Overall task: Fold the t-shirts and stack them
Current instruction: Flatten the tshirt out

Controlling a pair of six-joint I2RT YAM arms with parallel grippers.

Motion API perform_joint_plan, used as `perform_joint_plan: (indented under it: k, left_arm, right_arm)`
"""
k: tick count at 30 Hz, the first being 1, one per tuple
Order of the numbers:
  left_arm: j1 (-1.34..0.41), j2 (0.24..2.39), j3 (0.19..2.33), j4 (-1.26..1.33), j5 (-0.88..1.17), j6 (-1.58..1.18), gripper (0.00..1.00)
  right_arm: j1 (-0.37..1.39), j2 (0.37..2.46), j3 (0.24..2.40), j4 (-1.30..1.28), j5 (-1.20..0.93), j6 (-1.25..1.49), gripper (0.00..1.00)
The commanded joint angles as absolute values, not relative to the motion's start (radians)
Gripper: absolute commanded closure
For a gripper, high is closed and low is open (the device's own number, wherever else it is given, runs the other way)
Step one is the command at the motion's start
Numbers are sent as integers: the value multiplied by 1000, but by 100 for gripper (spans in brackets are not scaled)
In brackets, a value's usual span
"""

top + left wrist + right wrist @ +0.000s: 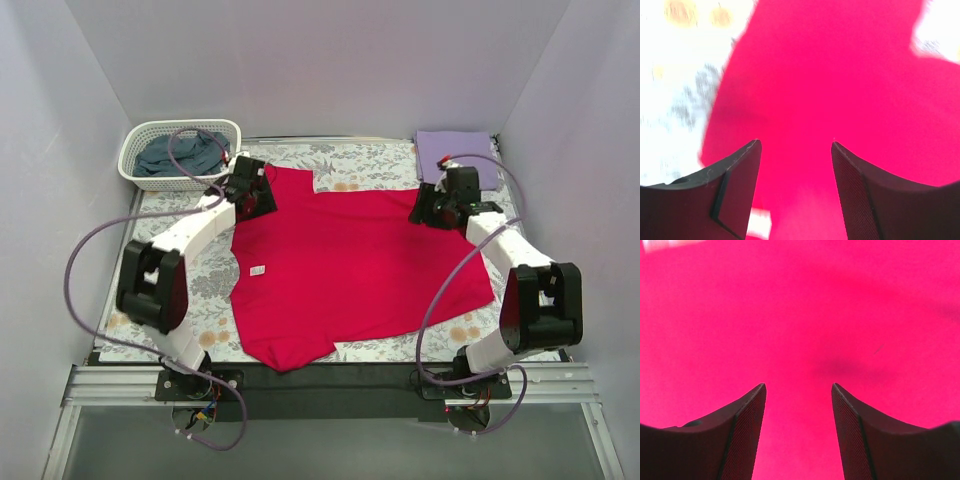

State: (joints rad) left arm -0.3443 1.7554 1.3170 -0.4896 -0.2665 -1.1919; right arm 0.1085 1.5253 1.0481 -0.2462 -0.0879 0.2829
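the red tee lies spread flat on the floral desk cover and takes up most of it. its long axis runs left to right. a small white tag sits close to its left edge, so the neck end seems to point left and the straight hem right. one sleeve reaches away toward the far left, and the other points toward the near edge.

the left claw is over the far-left sleeve of the red tee, right at its outer edge. in its wrist view the left claw is about half open, with nothing between the two dark fingers and only red cloth and a strip of the cover beneath. the tips are clear of the cloth.

the right claw is over the far-right corner of the red tee, near the hem end. its wrist view shows it likewise about half open and gripping nothing, with red cloth filling the whole picture below the fingers.

beyond the far-left sleeve of the red tee stands a white basket with the blue-grey tee bunched inside. beyond the tee's far-right corner, just behind the right claw, the lavender tee lies folded flat.
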Motion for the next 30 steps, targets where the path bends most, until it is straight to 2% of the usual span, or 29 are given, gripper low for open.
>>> perform_joint_plan:
  k: [1, 5, 9, 14, 22, 30]
  left_arm:
    - [-431, 1553, 1154, -548, -287, -1282, 45]
    - [-537, 1419, 971, -597, -269, -1392, 45]
    - [-572, 1321, 815, -607, -255, -1459, 45]
    - [-578, 1259, 761, -646, -253, -1480, 44]
    - [-574, 1316, 703, -612, -278, -1503, 46]
    - [-445, 1454, 712, -491, -221, -1451, 48]
  right_arm:
    - [204, 1452, 951, -368, -32, 272, 48]
    - [287, 1362, 830, -405, -5, 282, 47]
    - [337, 1273, 695, -414, 18, 302, 46]
    - [359, 1209, 621, -436, 26, 311, 45]
    - [362, 1236, 583, -431, 8, 316, 44]
    - [359, 1321, 597, -376, 34, 308, 44]
